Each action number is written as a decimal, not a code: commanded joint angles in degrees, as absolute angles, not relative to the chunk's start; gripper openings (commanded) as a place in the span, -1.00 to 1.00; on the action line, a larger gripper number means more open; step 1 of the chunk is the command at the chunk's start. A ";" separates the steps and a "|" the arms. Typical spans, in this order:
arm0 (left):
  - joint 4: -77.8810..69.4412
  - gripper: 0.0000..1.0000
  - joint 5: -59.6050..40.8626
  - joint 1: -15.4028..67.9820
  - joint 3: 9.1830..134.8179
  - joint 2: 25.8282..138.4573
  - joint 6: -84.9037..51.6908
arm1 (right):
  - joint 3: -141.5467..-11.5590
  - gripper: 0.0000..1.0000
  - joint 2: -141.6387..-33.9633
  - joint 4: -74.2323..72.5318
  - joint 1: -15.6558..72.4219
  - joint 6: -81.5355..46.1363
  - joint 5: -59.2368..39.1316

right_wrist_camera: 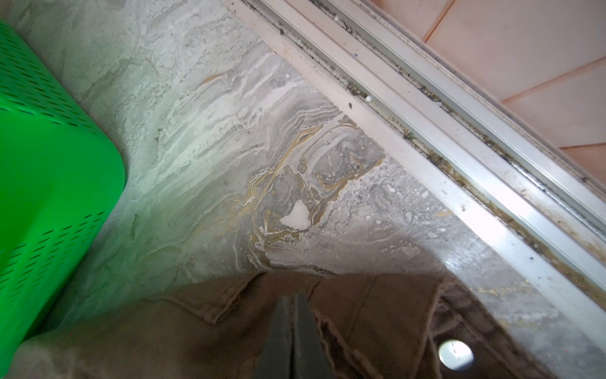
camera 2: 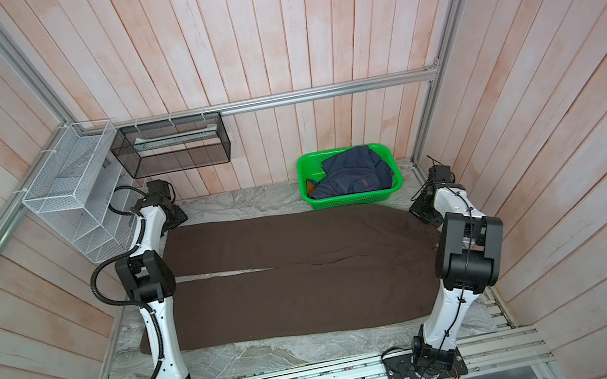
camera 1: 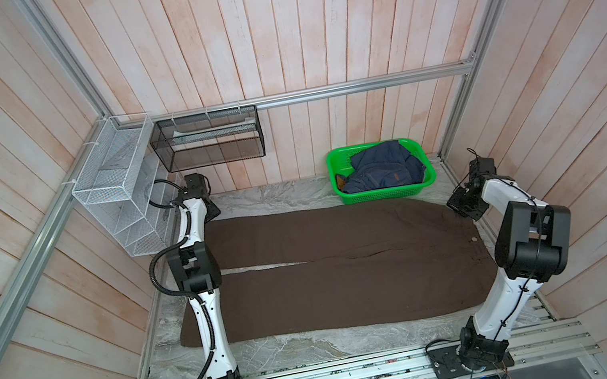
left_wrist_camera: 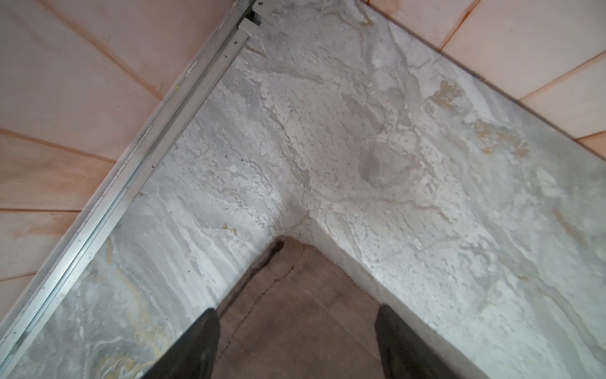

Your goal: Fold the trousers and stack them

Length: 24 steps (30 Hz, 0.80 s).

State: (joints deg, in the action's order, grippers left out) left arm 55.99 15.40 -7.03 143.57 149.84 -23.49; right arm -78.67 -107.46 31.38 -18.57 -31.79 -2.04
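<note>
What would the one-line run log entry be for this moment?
trousers flat, unfolded on table | left claw open over hem corner | right claw shut at waistband

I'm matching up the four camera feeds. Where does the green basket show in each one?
Top view: green basket at the far edge of the table, right of centre, just beyond the trousers.
Top view: green basket, same place.
Left wrist: not in it.
Right wrist: green basket, its perforated wall close up beside the trousers.
Shared landmark: the trousers, seen in all four views.
</note>
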 commanded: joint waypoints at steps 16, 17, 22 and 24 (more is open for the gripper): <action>55.72 0.42 10.57 -9.57 147.04 159.82 -21.40 | -78.33 -1.00 -104.28 32.51 -18.42 -31.73 -0.18; 56.42 0.37 9.49 -9.58 147.08 160.11 -21.26 | -78.41 -1.00 -104.24 32.45 -18.43 -31.82 -0.18; 59.84 0.09 4.33 -9.93 146.20 160.32 -20.86 | -78.73 -1.00 -103.97 32.32 -18.30 -31.90 -0.52; 60.82 -0.09 3.70 -10.24 145.84 160.05 -21.05 | -78.84 -1.00 -103.97 32.39 -18.29 -31.90 -0.53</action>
